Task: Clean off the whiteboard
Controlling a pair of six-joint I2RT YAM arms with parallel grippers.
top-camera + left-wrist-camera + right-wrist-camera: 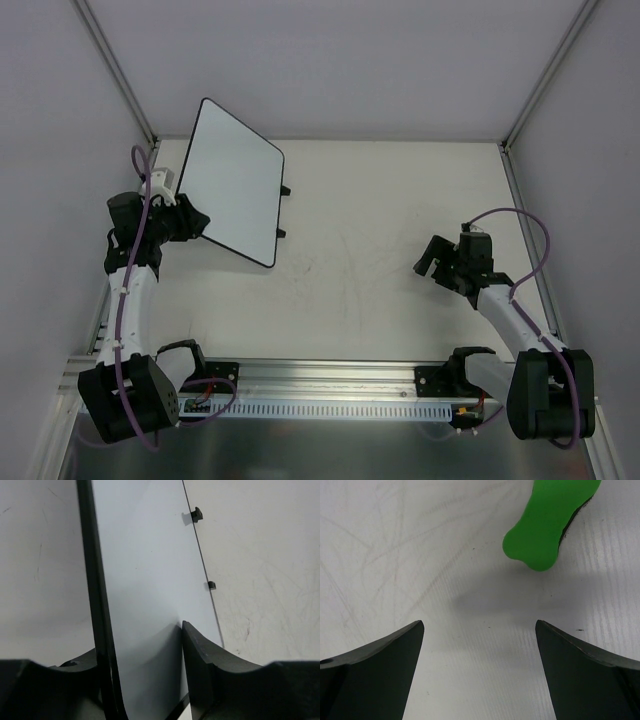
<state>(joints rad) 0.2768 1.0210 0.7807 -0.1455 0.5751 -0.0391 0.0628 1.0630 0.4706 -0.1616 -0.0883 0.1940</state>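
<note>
Straddling the small white black-rimmed whiteboard (235, 180), our left hand (134, 647) may be gripping it, we cannot tell; our right hand (479, 625) gapes empty.

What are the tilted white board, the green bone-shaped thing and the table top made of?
The whiteboard: smooth, faintly glossy white face, likely coated sheet; thin black rim, probably plastic. The green bone-shaped piece: matte, rounded, perhaps foam or soft plastic, with a dark layer along one edge, maybe felt. The tabletop: hard matte white, finely scuffed.
</note>
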